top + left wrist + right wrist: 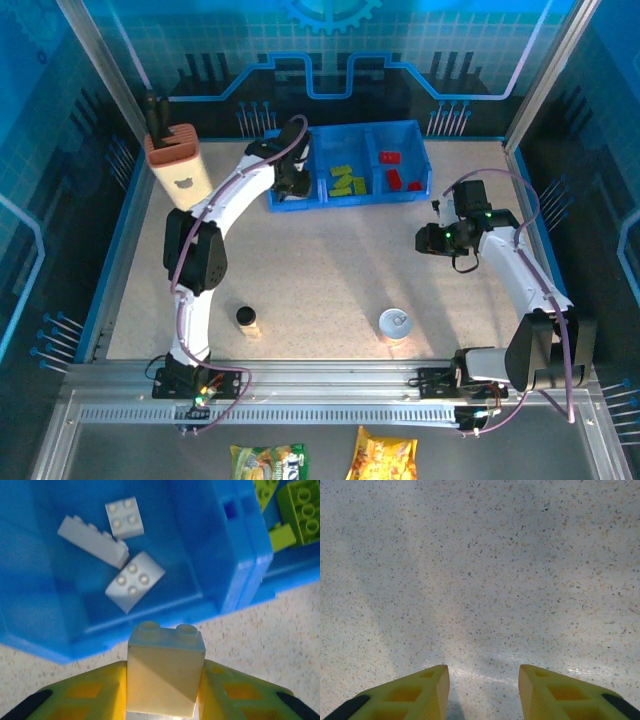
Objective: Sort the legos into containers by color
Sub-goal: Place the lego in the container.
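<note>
Seen from the top external camera, the left hand [292, 180] is held at the left compartment of the blue bin [420, 140]. Green bricks [347, 181] are seen in the middle compartment just to its right, and red bricks [400, 178] in the compartment beyond those. The right hand [432, 238] is poised over bare counter [330, 260], apart from the bin, which lies ahead and to its left. A tan holder [177, 160] is stood to the left of the left hand, while a small bottle [247, 319] and a tin can [394, 323] are set well behind both hands, near the arm bases. In the left wrist view, the left hand [165, 692] is closed on an upright cream brick [162, 667], pinched between the yellow fingers [235, 695] with its studs pointing away. Just ahead of the hand, three white bricks [134, 581] are seen lying in the compartment, with green bricks [300, 510] ahead and to the right, past the dividing wall. In the right wrist view, the right hand [484, 690] is shown open, nothing between its fingers, with speckled counter [480, 570] ahead.
</note>
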{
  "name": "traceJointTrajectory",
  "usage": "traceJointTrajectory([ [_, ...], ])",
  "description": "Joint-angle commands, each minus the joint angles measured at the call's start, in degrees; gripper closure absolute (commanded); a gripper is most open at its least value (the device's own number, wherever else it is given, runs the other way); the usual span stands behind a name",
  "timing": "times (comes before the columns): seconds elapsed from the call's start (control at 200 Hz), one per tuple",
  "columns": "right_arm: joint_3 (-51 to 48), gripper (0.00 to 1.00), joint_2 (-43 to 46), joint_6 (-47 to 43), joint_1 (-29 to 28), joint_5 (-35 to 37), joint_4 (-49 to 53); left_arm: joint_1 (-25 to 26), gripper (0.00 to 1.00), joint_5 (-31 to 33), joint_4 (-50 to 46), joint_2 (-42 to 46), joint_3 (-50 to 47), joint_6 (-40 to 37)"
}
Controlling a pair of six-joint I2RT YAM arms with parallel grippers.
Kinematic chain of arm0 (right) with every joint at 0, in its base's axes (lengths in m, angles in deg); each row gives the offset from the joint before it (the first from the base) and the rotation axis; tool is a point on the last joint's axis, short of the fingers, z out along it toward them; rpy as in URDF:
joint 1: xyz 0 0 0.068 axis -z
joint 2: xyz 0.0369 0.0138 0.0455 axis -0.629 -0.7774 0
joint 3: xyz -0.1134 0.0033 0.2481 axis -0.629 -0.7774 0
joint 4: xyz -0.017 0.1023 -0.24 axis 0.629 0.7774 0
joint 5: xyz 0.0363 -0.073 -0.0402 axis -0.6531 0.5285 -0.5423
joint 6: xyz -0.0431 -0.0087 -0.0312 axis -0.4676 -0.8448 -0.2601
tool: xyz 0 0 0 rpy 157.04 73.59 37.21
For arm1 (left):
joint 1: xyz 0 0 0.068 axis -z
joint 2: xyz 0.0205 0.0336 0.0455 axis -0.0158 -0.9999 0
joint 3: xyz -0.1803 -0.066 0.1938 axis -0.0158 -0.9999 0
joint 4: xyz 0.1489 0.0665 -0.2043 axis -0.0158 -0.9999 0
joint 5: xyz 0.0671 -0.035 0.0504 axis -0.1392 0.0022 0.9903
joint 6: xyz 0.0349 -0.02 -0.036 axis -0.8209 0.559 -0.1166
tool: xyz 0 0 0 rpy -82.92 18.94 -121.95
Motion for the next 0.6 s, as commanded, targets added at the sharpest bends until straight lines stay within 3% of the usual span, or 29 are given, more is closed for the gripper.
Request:
traceJointTrajectory([
  [0.0,1.76,0.57,1.31,-0.91,0.68,0.38,1.66,-1.44,0.62,-3.38,-1.75,-4.52,4.78,0.64],
  [0.215,1.84,0.57,1.66,-0.91,0.68,0.73,2.02,-3.81,0.61,-8.29,-0.41,-10.23,10.24,4.72],
  [0.595,2.19,0.56,2.36,-0.91,0.75,1.21,2.47,-6.12,0.56,-16.06,4.81,-13.09,8.55,9.01],
])
